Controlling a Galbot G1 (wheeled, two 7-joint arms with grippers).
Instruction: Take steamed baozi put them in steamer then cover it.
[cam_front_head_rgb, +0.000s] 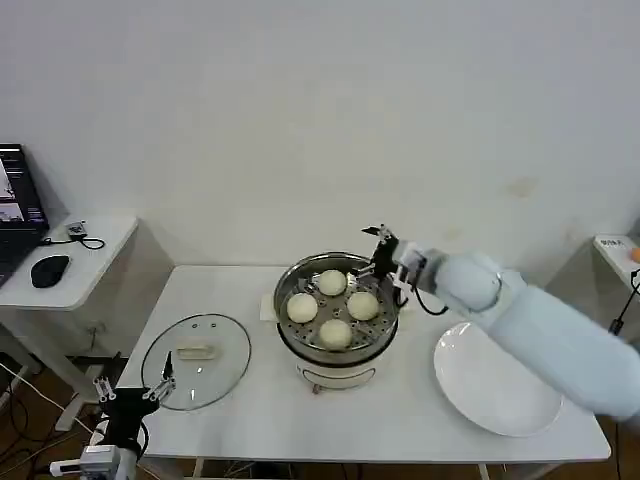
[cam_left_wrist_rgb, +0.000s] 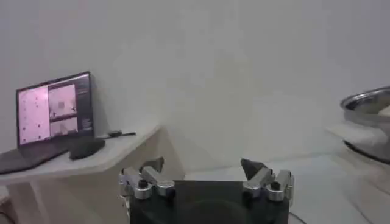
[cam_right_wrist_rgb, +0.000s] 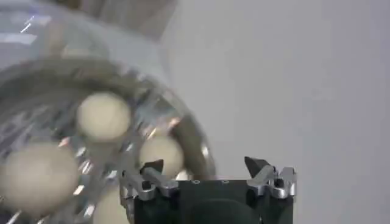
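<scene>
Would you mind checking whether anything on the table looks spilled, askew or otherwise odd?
Nothing stands out. Four baozi sit inside the steamer, the cover lies flat on the table beside it, and the plate is bare. The right gripper is open at the steamer's far rim; the left gripper is open near the table's front corner.

My right gripper (cam_front_head_rgb: 381, 248) hangs over steamer (cam_front_head_rgb: 383, 335) far rim, blocking there; near side free, cover (cam_front_head_rgb: 196, 361) unobstructed, left gripper (cam_front_head_rgb: 133, 389) beside.
</scene>
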